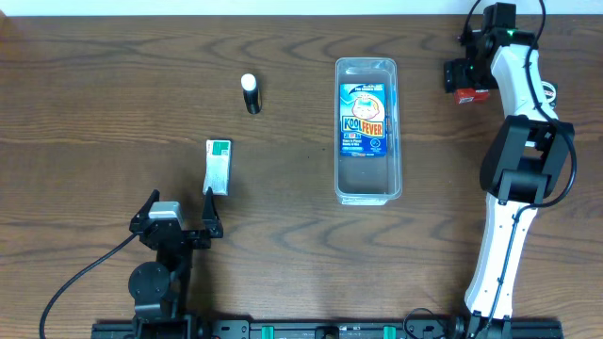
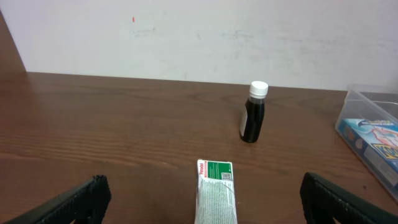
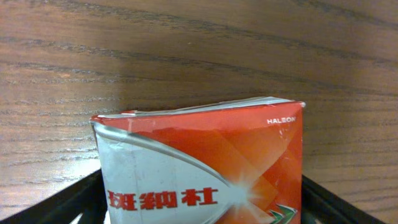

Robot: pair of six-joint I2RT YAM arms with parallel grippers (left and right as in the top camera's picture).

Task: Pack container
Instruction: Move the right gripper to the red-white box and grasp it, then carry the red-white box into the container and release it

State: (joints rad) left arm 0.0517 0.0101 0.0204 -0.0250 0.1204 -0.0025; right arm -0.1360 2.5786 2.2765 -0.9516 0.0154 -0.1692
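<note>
The clear container (image 1: 367, 194) lies upright at centre-right with a blue Kool Fever box (image 1: 363, 119) inside; its corner (image 2: 368, 98) shows in the left wrist view. A white and green box (image 1: 218, 166) lies flat on the table, and a dark bottle with a white cap (image 1: 251, 92) is behind it. My left gripper (image 1: 181, 215) is open just short of the white and green box (image 2: 216, 190). My right gripper (image 1: 464, 77) is at the far right, its jaws (image 3: 199, 208) against both sides of an orange and white box (image 3: 205, 155).
The bottle (image 2: 253, 115) stands upright between the white and green box and the back wall. The right arm (image 1: 513, 169) stretches along the table's right side. The table's far edge meets a white wall.
</note>
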